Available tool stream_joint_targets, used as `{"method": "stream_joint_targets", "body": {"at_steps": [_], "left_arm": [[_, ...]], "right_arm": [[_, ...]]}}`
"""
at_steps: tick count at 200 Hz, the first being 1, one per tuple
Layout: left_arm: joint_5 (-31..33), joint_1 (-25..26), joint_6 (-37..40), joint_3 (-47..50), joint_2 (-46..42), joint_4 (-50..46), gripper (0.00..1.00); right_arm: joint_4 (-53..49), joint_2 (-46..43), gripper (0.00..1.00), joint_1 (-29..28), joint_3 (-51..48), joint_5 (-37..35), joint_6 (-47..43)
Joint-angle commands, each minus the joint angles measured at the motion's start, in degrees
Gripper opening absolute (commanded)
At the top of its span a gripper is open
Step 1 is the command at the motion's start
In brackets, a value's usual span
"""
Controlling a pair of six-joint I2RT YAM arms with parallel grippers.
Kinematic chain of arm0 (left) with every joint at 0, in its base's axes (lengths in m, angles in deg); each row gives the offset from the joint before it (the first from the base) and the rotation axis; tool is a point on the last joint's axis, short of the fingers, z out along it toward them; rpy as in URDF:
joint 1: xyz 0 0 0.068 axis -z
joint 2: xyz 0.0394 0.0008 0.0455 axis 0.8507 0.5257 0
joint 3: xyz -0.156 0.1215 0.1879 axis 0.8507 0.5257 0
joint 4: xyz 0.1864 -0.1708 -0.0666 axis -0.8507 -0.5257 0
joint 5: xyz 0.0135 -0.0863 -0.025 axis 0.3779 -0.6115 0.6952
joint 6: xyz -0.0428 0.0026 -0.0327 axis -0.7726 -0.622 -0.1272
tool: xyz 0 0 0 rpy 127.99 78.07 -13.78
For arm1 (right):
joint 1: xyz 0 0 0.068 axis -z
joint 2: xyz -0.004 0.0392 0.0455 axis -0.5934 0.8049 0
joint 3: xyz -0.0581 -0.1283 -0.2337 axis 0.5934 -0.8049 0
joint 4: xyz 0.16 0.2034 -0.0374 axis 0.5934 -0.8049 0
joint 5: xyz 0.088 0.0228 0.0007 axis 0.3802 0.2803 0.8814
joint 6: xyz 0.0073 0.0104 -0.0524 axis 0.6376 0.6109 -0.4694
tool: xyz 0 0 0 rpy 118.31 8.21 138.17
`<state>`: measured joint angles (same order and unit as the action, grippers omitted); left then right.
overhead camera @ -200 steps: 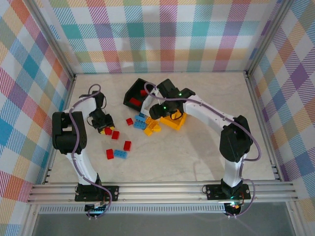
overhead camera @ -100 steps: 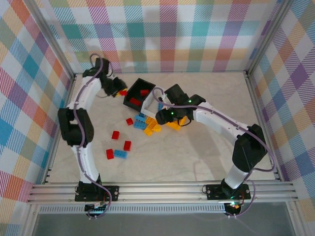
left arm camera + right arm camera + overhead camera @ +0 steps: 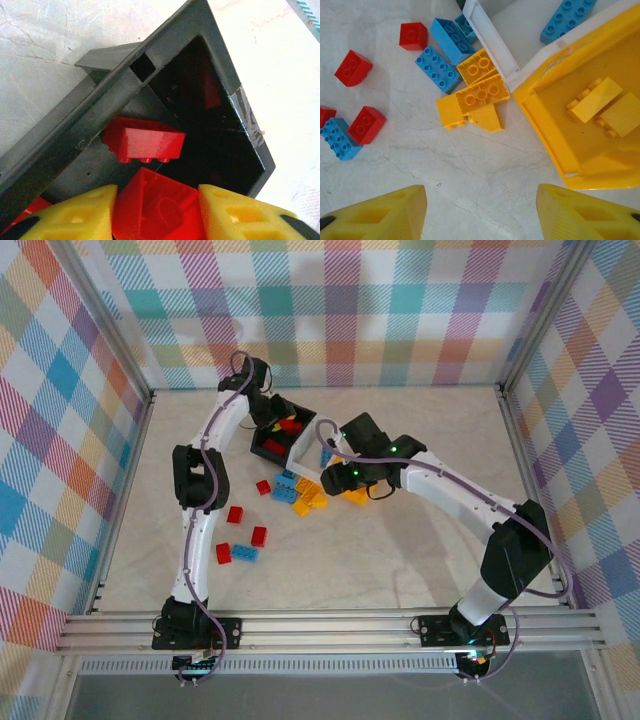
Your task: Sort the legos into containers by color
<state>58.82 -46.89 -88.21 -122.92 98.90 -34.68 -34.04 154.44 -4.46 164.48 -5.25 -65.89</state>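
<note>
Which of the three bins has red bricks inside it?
The black bin: a red brick lies in it. The yellow bin holds yellow bricks, the white bin a blue brick.

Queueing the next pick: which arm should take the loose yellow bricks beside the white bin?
Right. The right hand hangs open and empty over the table, close to the yellow bricks and the yellow bin. The left hand is over the black bin with a red brick between its fingers.

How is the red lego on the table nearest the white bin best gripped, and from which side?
Probably from above: the red lego lies flat, hollow side up. Pinch the two free walls, not the one facing the blue lego.
</note>
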Motion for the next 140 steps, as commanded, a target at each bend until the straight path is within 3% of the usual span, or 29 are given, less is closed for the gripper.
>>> {"method": "stream_joint_targets", "body": {"at_steps": [1, 14, 28, 84, 106, 140], "left_arm": [[-0.3, 0.2, -0.9, -2.8, -0.8, -1.4, 0.52], [-0.5, 0.4, -0.9, -2.8, -1.0, -2.0, 0.63], [-0.6, 0.6, -0.6, -2.7, -1.5, -2.6, 0.69], [-0.3, 1.3, 3.9, -1.1, -9.1, -7.2, 0.71], [1.8, 1.9, 7.0, 7.7, -17.5, -8.0, 0.70], [11.2, 2.0, 12.6, 29.3, -33.4, -11.3, 0.69]], "right_arm": [[-0.5, -1.4, 0.60, -0.2, -1.2, 0.0, -0.4], [-0.1, -1.2, 0.61, -0.2, -1.3, 0.4, -0.2], [0.2, -0.7, 0.61, -0.2, -0.9, 1.0, -0.2], [1.9, 0.0, 0.61, -0.2, -0.9, 2.8, 1.6], [2.6, -0.2, 0.61, -0.4, -2.2, 3.1, 2.2], [3.8, -1.5, 0.61, -1.2, -4.3, 3.0, 3.6]]}}
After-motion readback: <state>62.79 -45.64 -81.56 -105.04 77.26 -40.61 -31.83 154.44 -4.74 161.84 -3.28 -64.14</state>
